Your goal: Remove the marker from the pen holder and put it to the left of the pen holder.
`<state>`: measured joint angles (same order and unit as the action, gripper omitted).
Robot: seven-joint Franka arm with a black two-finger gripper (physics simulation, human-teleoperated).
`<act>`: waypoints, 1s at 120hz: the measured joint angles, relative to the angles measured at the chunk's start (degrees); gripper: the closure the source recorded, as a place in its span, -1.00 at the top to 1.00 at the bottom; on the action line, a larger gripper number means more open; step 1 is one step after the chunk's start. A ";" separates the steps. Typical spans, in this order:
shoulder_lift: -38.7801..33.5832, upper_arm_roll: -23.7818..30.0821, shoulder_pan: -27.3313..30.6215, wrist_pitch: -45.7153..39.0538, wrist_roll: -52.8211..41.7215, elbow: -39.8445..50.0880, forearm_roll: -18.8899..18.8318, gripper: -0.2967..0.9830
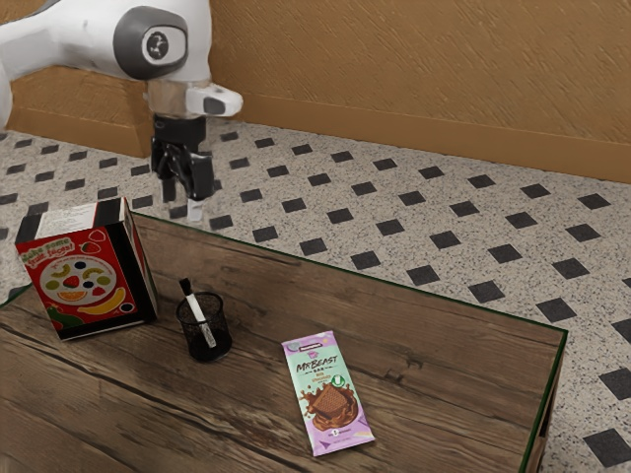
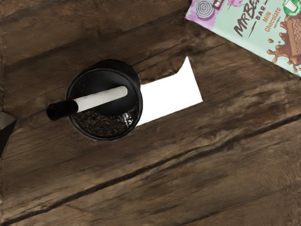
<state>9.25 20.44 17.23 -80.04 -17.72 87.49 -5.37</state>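
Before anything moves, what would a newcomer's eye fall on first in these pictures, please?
Probably the red box with fruit pictures, upright at the exterior view's left, then the pastel chocolate bar lying flat near that view's middle. Between them, the white marker leans in the black holder, its black end up. In the wrist view, a bright white patch beside the holder also stands out; I cannot tell what it is.

- I was in an indoor room, whose exact use I could not tell.
- Past the table's [image 1: 454,394] green-trimmed edge lay speckled floor [image 1: 404,197] with dark diamonds.
- Beyond stood a tan wall [image 1: 394,59] with a baseboard [image 1: 394,136].
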 joint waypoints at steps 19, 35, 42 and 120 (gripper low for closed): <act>-1.53 1.59 0.71 -1.71 -0.89 3.18 -0.04 0.51; 8.74 -0.07 3.89 -2.42 -1.10 4.19 0.08 0.52; 11.50 -1.13 3.97 -2.53 -0.88 4.06 0.24 0.51; 23.90 -5.06 4.13 -2.84 -0.86 -5.23 7.99 -0.13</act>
<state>33.14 15.38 21.36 -82.88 -18.59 82.26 2.63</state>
